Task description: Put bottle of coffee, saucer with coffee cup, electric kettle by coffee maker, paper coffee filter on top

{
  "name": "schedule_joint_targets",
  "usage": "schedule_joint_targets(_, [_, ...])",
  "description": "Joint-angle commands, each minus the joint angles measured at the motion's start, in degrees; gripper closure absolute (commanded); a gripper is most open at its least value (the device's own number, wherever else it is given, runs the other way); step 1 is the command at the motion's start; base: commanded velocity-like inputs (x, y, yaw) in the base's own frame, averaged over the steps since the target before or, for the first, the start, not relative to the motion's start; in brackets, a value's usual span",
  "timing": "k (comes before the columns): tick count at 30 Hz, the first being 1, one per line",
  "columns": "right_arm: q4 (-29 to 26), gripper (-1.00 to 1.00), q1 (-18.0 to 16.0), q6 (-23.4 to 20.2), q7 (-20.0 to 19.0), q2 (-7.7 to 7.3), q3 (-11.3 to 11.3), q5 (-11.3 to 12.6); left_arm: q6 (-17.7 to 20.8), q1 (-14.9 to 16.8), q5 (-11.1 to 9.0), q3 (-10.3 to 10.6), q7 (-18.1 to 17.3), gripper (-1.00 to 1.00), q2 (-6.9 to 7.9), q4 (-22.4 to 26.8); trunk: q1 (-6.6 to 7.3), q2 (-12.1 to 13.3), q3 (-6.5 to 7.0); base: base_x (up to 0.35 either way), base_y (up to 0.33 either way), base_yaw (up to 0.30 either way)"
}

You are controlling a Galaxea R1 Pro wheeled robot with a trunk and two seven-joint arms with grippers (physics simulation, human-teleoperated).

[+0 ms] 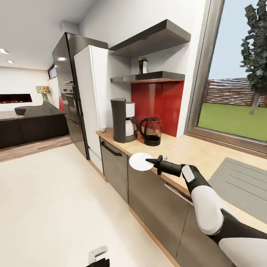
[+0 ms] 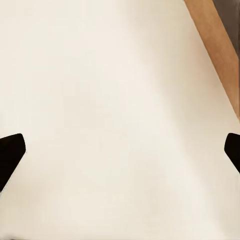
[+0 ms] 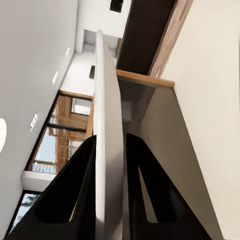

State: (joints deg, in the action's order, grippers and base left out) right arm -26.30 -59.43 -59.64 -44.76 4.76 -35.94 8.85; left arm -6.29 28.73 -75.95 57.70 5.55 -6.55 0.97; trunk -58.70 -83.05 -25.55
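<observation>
The right claw (image 1: 151, 161) holds the saucer (image 1: 140, 161) by its edge, over the counter (image 1: 193, 150) front; next, set it beside the coffee maker (image 1: 123, 119); left claw (image 2: 120, 152) wide.

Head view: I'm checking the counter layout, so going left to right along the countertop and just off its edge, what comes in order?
Coffee maker → electric kettle → saucer, pinched in the right gripper → sink drainboard.
</observation>
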Motion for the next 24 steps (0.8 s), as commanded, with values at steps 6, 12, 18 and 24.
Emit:
schedule_joint_targets(6, [0.09,1.00,-0.07,-0.36,0.05,-1.49,-0.58,0.10,-0.12,0.01,-0.34,0.48,0.34,-1.00,-0.04,0.18,-0.03,-0.03,-0.07,0.279,0.206,-0.261])
schedule_joint_targets(12, [0.14,1.00,-0.07,-0.36,0.02,-1.77,-0.62,0.11,-0.16,0.01,-0.34,0.48,0.34,-1.00,-0.04,0.18,-0.03,-0.03,-0.07,0.228,0.223,-0.251])
schedule_joint_targets(18, [0.11,1.00,-0.07,-0.36,0.02,-1.84,-0.62,0.11,-0.12,0.01,-0.34,0.48,0.34,-1.00,-0.04,0.18,-0.03,-0.03,-0.07,0.196,0.237,-0.227])
schedule_joint_targets(24, [0.19,1.00,-0.04,-0.36,-0.04,-1.89,-0.62,0.11,-0.13,0.00,-0.34,0.48,0.34,-1.00,-0.04,0.18,-0.03,-0.03,-0.07,0.186,0.241,-0.199])
